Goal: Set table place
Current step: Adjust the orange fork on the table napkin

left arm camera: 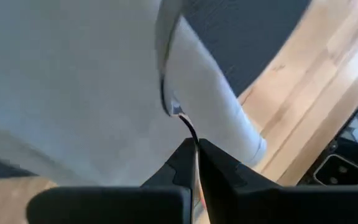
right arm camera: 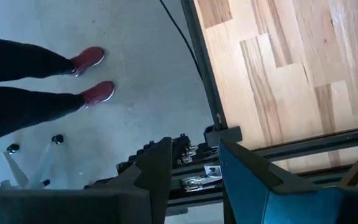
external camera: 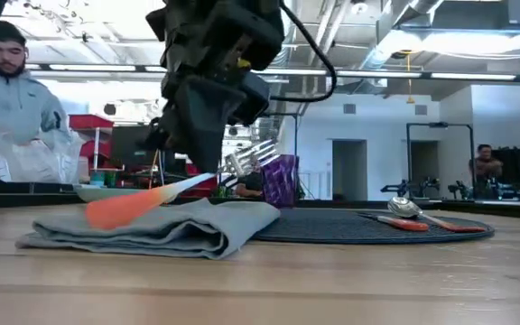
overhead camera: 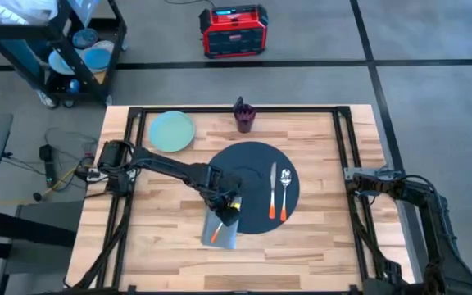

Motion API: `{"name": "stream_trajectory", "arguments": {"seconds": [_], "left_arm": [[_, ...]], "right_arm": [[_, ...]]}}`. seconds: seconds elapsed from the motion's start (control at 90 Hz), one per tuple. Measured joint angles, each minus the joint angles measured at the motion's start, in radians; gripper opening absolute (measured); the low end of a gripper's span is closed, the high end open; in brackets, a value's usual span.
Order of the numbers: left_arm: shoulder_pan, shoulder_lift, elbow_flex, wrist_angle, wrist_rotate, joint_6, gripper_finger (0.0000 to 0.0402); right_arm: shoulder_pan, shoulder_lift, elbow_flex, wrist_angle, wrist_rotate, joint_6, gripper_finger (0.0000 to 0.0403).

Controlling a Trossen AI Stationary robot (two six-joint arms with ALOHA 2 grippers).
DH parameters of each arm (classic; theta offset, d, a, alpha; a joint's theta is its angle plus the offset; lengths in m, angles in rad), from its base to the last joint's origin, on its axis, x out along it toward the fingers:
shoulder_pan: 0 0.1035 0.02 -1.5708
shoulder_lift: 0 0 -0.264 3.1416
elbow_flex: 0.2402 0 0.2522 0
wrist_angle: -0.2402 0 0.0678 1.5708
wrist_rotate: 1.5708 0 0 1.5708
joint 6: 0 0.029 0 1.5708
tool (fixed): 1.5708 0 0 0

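Observation:
An orange-handled fork (external camera: 138, 204) hangs tilted over the folded grey napkin (external camera: 152, 232), which lies on the table (overhead camera: 318, 238) with one edge on the round dark grey mat (overhead camera: 248, 164). My left gripper (overhead camera: 229, 206) is shut on the fork. A knife (overhead camera: 271, 192) and a spoon (overhead camera: 284, 192) with orange handles lie side by side on the mat's right part. My right gripper (right arm camera: 194, 168) waits open over the table's right rail, touching nothing. My left gripper pinches the fork's metal neck (external camera: 208, 180) between its two fingers, between the orange handle and the tines. The fingers come from above, pointing down, across the fork. The fork slants, tines (external camera: 246, 160) up and handle end (external camera: 97, 215) low over the napkin; whether it touches, I cannot tell.
A pale green plate (overhead camera: 172, 131) sits at the table's far left and a purple cup (overhead camera: 243, 115) at the far edge. Beyond the table stand a black cart (overhead camera: 72, 49) and a red box (overhead camera: 233, 30). A person's legs (right arm camera: 36, 81) stand off the table's near edge.

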Motion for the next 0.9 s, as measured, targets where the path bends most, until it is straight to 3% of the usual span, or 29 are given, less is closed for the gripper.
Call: {"name": "stream_trajectory", "arguments": {"seconds": [0.4,0.9], "left_arm": [[0.019,0.000,-0.064,0.126,-0.038,-0.058,0.0000],[0.023,0.000,-0.070,0.089,-0.143,-0.137,0.0000]], "right_arm": [[-0.001,0.000,0.000,0.000,0.000,-0.010,0.0118],[0.000,0.000,0.000,0.015,0.000,0.042,0.0118]]}}
